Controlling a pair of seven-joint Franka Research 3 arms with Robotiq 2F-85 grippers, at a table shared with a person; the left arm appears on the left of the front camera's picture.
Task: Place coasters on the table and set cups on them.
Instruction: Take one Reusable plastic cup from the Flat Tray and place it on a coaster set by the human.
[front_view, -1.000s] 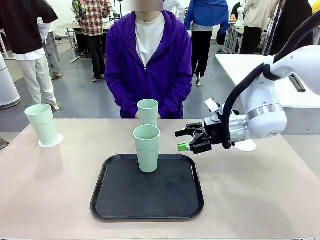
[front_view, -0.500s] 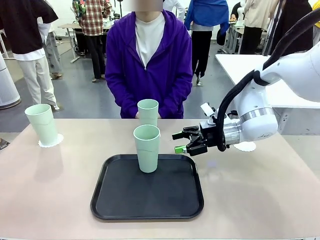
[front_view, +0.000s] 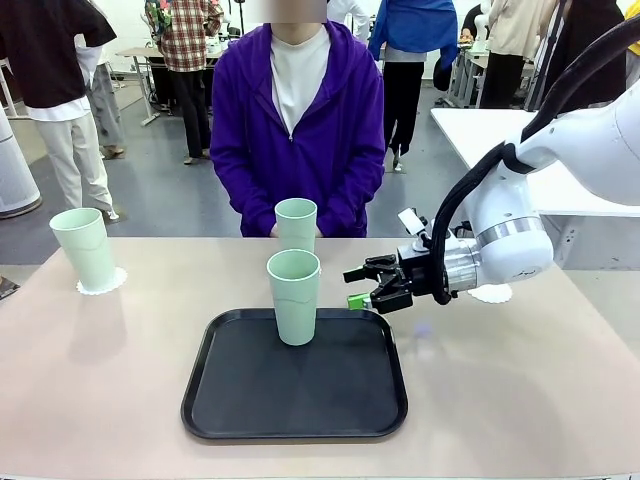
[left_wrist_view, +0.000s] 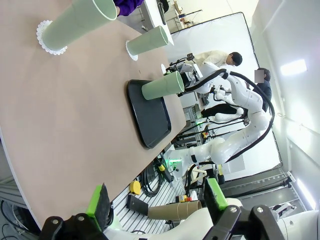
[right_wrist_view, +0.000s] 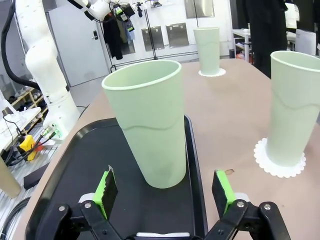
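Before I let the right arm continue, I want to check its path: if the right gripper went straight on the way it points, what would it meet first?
Most likely the cup on the tray. The right gripper is open, and that cup stands centred between its pads in the wrist view.

A tray (front_view: 295, 395) lies on the surface (front_view: 520, 400) at its near middle, and one cup (front_view: 294, 297) stands upright in the tray's far part. Just behind it, beyond the tray's far edge, a second cup (front_view: 296, 224) stands on a coaster (right_wrist_view: 280, 162). A third cup (front_view: 84, 249) stands on its own coaster (front_view: 102, 283) at the far left. Another coaster (front_view: 492, 292) lies at the far right, partly behind the right arm. The right gripper (front_view: 365, 287) hangs over the tray's far right corner, right of the tray cup, apart from it.
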